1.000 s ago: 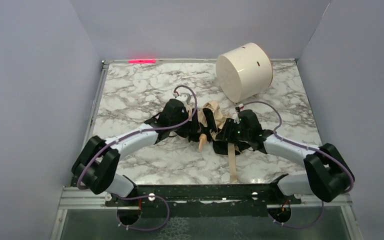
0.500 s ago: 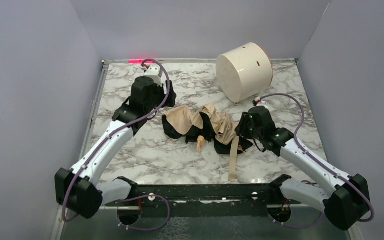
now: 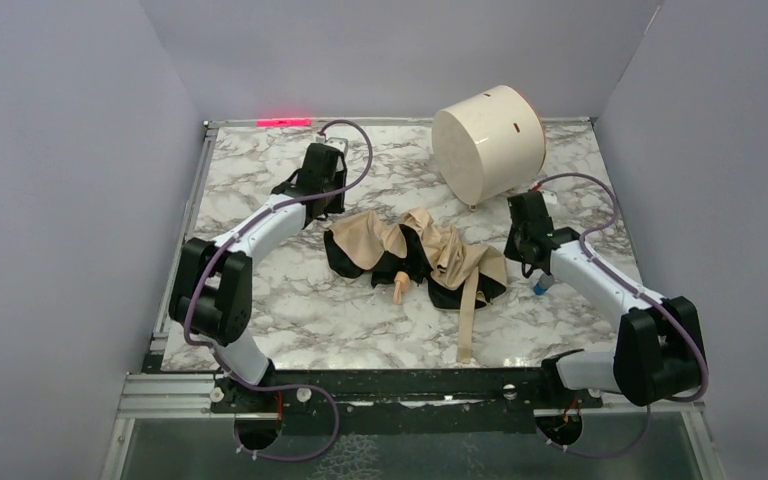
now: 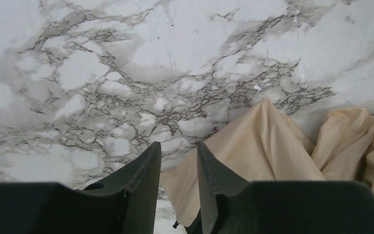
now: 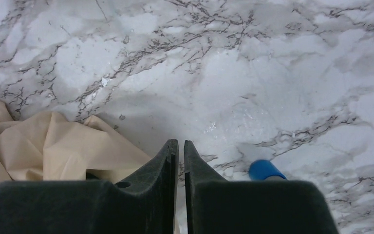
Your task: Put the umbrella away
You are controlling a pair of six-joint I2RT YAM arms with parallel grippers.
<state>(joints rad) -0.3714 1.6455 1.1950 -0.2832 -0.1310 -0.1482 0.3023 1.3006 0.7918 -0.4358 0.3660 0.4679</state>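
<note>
The umbrella (image 3: 415, 252) lies crumpled mid-table, beige fabric over black, with its peach handle knob (image 3: 400, 288) at the front and its tan strap (image 3: 467, 322) trailing toward the near edge. My left gripper (image 3: 327, 205) hovers just off the umbrella's left edge. In the left wrist view its jaws (image 4: 177, 146) stand a narrow gap apart with nothing between, the fabric (image 4: 258, 141) lying beyond to the right. My right gripper (image 3: 522, 248) is beside the umbrella's right edge. Its jaws (image 5: 180, 142) are almost together and empty, with fabric (image 5: 53, 146) to the left.
A white cylindrical drum (image 3: 488, 140) lies on its side at the back right. A small blue-tipped object (image 3: 543, 284) (image 5: 263, 168) sits on the marble by the right forearm. Grey walls enclose the table, and a red light (image 3: 284, 122) glows at the back edge.
Both arms have drawn back off the umbrella, the left to the back left, the right to the right. Both sets of jaws have narrowed. The umbrella lies released on the table.
</note>
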